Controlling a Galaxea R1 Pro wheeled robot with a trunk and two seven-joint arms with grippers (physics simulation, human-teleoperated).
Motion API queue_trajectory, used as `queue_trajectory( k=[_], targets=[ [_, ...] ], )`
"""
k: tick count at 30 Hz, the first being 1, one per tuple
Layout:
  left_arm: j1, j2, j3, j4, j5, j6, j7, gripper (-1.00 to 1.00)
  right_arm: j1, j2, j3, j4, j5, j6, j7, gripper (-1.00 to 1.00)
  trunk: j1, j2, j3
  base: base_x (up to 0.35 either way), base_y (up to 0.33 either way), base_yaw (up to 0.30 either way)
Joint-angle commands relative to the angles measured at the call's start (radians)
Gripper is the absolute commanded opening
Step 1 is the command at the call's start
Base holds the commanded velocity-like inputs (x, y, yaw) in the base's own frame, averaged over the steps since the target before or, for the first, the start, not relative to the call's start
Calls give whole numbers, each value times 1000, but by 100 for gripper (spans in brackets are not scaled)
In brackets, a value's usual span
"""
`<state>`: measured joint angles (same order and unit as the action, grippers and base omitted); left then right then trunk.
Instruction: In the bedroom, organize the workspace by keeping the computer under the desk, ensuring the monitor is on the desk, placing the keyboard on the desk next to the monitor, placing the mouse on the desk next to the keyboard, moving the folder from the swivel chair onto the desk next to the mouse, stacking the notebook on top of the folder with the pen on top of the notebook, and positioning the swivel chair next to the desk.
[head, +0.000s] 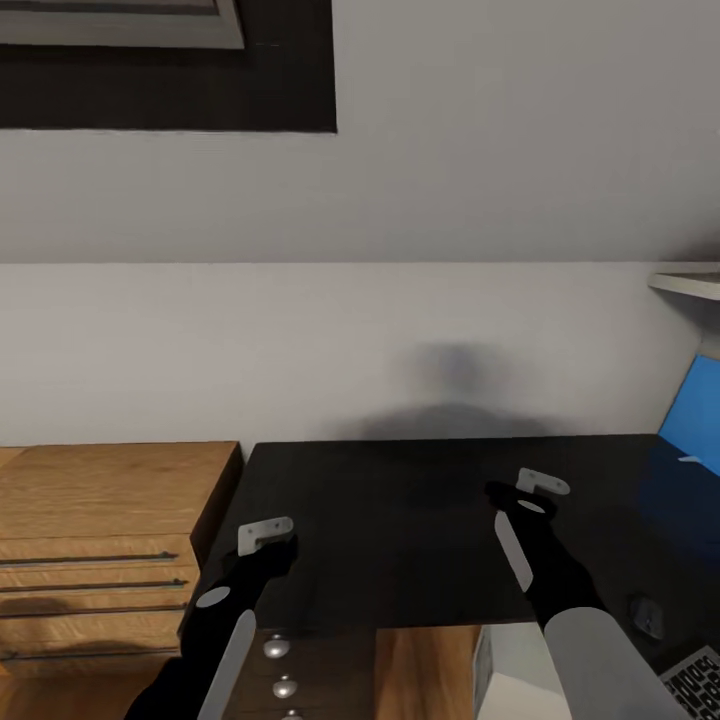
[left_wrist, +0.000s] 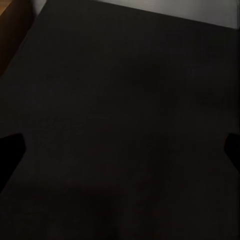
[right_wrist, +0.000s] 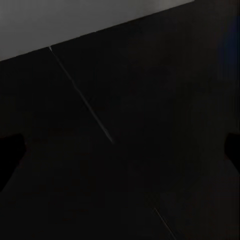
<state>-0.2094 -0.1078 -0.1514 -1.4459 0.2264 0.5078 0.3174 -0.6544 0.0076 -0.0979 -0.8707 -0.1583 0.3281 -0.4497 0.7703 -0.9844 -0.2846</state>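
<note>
The desk (head: 420, 530) has a matte black top, and both of my arms reach over its near half. My left gripper (head: 268, 535) hovers above the desk's left end, open, with dark fingertips (left_wrist: 10, 150) far apart and bare desk top (left_wrist: 125, 100) between them. Open as well, my right gripper (head: 535, 488) hangs over the middle of the desk with nothing between its fingers (right_wrist: 10, 150). The small black mouse (head: 646, 614) lies on the desk at the lower right. A corner of the keyboard (head: 697, 682) shows just nearer than the mouse. A pale boxy shape (head: 510, 690), possibly the computer, sits below the desk's front edge.
A light wood cabinet (head: 100, 540) with long metal handles stands against the desk's left end. The black drawer unit with round knobs (head: 276, 648) is under the desk below my left arm. A blue panel (head: 700, 410) and a white shelf (head: 690, 284) are at the right. A pale wall backs the desk.
</note>
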Motion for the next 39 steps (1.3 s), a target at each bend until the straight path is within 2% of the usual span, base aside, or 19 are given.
queue_trajectory(
  k=[1, 3, 5, 7, 8, 11, 12, 16, 23, 24, 26, 27, 34, 35, 36, 39],
  targets=[
    [-1, 0, -1, -6, 11, 3, 9, 100, -1, -2, -1, 0, -7, 2, -4, 100, 0, -1, -1, 19, -2, -20],
    [-1, 0, 0, -13, 11, 3, 9, 100, -1, -15, -3, 6, -8, 3, -3, 100, 0, -1, -1, 11, -1, -12],
    [-1, 1, 4, -22, 12, 3, 8, 100, -1, -41, -5, 24, -11, 3, -3, 100, 0, -1, -1, 6, -1, -6],
    [-1, 0, 14, -30, 13, 4, 8, 100, -2, -90, -12, 57, -21, 4, -2, 100, 0, -1, -1, 3, 0, -3],
    [-1, 0, 16, -32, 13, 4, 8, 100, -3, -104, -15, 76, -27, 4, -1, 100, 0, -1, -1, 2, 0, -2],
    [-1, 0, 24, -50, 14, 4, 7, 100, -25, -176, -32, 207, -76, 3, 2, 100, 0, -1, -1, 0, 0, 0],
    [-1, 0, 25, -60, 14, 4, 7, 100, -59, -203, -35, 274, -98, 3, 3, 100, 0, -1, -1, 0, 0, 0],
    [-1, 1, 28, -97, 14, 6, 6, 100, -123, -245, -39, 381, -119, 4, 4, 100, 0, -1, -1, 0, 0, 0],
    [-1, 0, 27, -107, 17, 5, 4, 100, -142, -304, -41, 461, -129, 3, 13, 100, 0, -1, -1, 0, 0, 0],
    [-1, -1, 26, -108, 17, 5, 3, 100, -143, -321, -43, 471, -150, 4, 39, 100, 0, -1, -1, 0, 0, 0],
    [-1, -1, 27, -108, 17, 5, 3, 100, -143, -332, -44, 475, -164, 4, 55, 100, 0, -1, -1, 0, 0, 0],
    [-1, -1, 27, -108, 17, 5, 3, 100, -143, -353, -47, 511, -177, 6, 85, 100, 0, -1, -1, 0, 0, 0],
    [-1, 0, 27, -110, 17, 5, 2, 100, -143, -385, -58, 531, -198, 13, 140, 100, 0, -1, -1, 0, 0, 0],
    [-1, 0, 27, -119, 17, 5, 1, 100, -143, -396, -62, 536, -213, 20, 153, 100, 0, -1, -1, 0, 0, 0],
    [-1, 0, 27, -142, 19, 8, 0, 100, -143, -404, -64, 542, -229, 50, 162, 100, 0, -1, -1, 0, 0, 0],
    [0, 0, 27, -160, 28, 9, -1, 100, -143, -408, -66, 544, -237, 103, 166, 100, 0, -1, -1, 0, 0, 0]
  ],
)
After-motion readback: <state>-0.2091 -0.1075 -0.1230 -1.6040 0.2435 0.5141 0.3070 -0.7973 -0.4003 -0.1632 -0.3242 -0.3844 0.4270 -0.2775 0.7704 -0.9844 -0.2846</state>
